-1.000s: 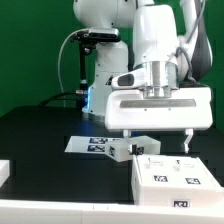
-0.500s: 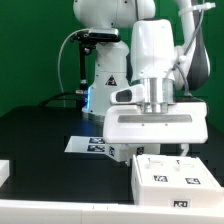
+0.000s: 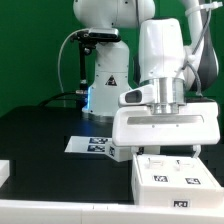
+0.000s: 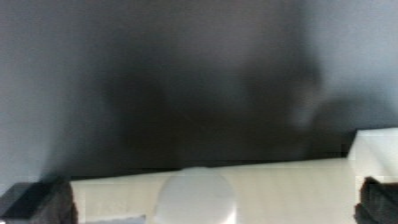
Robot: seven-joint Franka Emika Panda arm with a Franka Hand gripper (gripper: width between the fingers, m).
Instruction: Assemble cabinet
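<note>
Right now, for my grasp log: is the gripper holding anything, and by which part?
Nothing is held. The gripper stands wide open over the cabinet box, its jaws not closed on it.

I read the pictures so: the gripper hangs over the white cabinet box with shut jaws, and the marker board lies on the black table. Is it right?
No: the gripper is open, as the wrist view shows its fingers far apart. The rest holds: it hangs over the white cabinet box, and the marker board lies on the black table.

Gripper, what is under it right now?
The cabinet lies just below the open gripper, tagged side facing the exterior view. The gripper hides the cabinet's back edge and part of the marker board.
</note>
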